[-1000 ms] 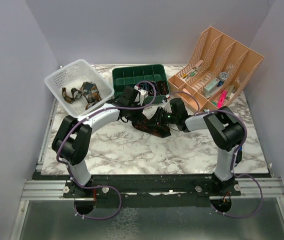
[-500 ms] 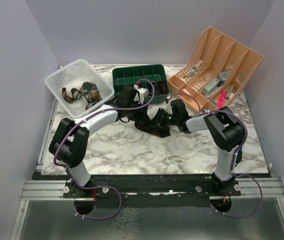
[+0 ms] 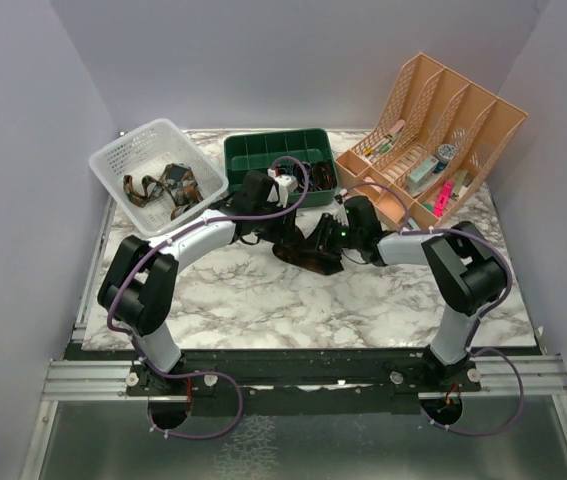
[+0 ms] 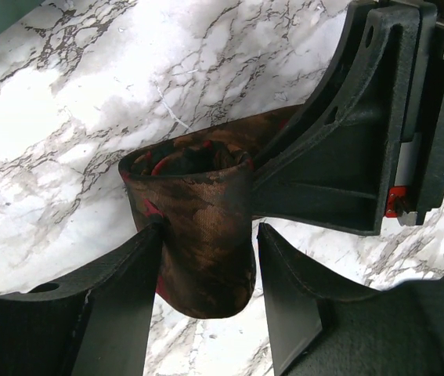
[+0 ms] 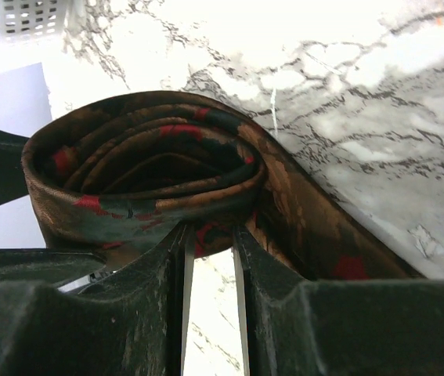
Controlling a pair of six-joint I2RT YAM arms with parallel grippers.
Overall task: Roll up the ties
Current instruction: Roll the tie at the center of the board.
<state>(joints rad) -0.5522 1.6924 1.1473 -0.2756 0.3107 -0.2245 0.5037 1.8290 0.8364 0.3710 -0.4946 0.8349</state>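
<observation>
One tie (image 3: 308, 252), dark brown with red flecks, lies rolled into a coil mid-table between both arms. In the left wrist view the roll (image 4: 198, 204) stands between the fingers of my left gripper (image 4: 207, 231), which is open: the left finger touches the fabric and the right finger stands apart from it. The right gripper's black body (image 4: 347, 157) presses in from the right. In the right wrist view the coil (image 5: 143, 172) sits at the tips of my right gripper (image 5: 210, 229), whose narrow jaws hold a fold of its edge. The tie's loose tail (image 5: 323, 235) runs off to the lower right.
A white basket (image 3: 113, 165) at the back left holds more ties (image 3: 163, 188). A green compartment tray (image 3: 263, 155) stands behind the grippers, and a peach file organiser (image 3: 433, 130) with small items is at the back right. Purple cables (image 3: 298, 185) loop over the arms.
My left gripper has opened off the roll and shifted slightly. The right arm's elbow has swung to the right. The roll stays between the two grippers.
</observation>
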